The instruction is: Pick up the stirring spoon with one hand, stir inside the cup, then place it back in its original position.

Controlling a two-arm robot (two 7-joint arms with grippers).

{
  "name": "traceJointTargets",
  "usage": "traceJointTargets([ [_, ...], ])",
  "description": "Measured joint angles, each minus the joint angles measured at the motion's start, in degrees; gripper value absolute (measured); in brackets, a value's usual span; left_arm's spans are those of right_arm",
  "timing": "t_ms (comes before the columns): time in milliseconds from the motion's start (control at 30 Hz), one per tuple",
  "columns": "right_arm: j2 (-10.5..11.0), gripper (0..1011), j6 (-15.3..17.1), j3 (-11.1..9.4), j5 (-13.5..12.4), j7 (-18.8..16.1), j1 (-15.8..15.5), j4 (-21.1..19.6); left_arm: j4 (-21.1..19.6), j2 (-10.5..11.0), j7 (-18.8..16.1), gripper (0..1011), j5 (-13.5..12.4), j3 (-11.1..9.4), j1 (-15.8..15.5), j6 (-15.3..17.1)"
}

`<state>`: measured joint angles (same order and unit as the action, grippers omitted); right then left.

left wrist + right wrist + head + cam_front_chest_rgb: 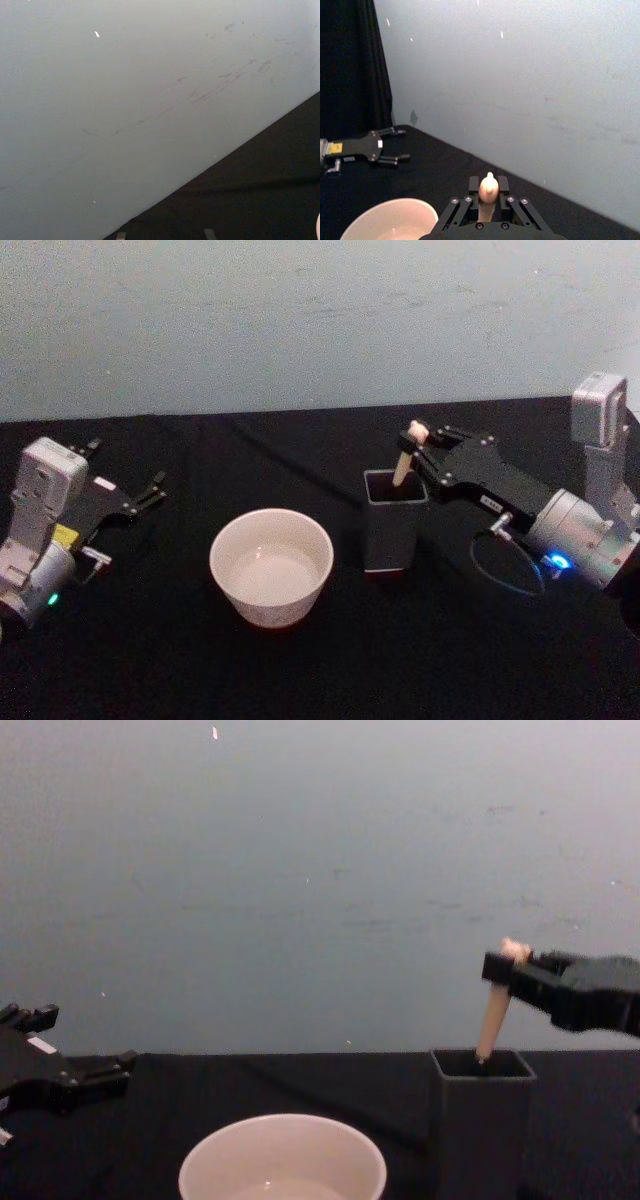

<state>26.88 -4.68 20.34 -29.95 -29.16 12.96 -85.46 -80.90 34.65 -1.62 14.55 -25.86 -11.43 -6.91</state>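
Black table (300,670); spoon (403,466) stands handle-up in holder (393,530); right tool (416,437) seemingly pinching it

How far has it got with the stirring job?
Probably early. The right gripper is closed on the stirring spoon, whose lower end sits in the dark holder. Nothing shows stirring in the cup; lifting, stirring and returning look left. The left gripper rests open, off to the left.

Left pincer (126,468) and right pincer (420,436) are black (arms (585,525) silver).
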Motion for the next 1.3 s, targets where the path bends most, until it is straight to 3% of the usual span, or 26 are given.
traceJointTargets([
  [433,0.78,212,-5.09,-3.51,-1.19,-1.69,-0.84,-4.84,0.00,0.00,0.00,1001,0.00,0.00,0.00,0.00],
  [700,0.05,212,-7.82,-3.59,-1.79,-3.85,0.50,-4.82,0.00,0.00,0.00,1002,0.00,0.00,0.00,0.00],
  [967,-1.51,212,-11.61,-0.17,-1.42,-9.15,3.69,-1.34,0.00,0.00,0.00,1001,0.00,0.00,0.00,0.00],
  [1167,-3.15,212,-14.91,4.07,-0.11,-13.84,6.64,2.64,0.00,0.00,0.00,1001,0.00,0.00,0.00,0.00],
  [1300,-3.83,213,-15.66,5.98,1.07,-14.81,7.71,4.48,0.00,0.00,0.00,1001,0.00,0.00,-0.01,0.00],
])
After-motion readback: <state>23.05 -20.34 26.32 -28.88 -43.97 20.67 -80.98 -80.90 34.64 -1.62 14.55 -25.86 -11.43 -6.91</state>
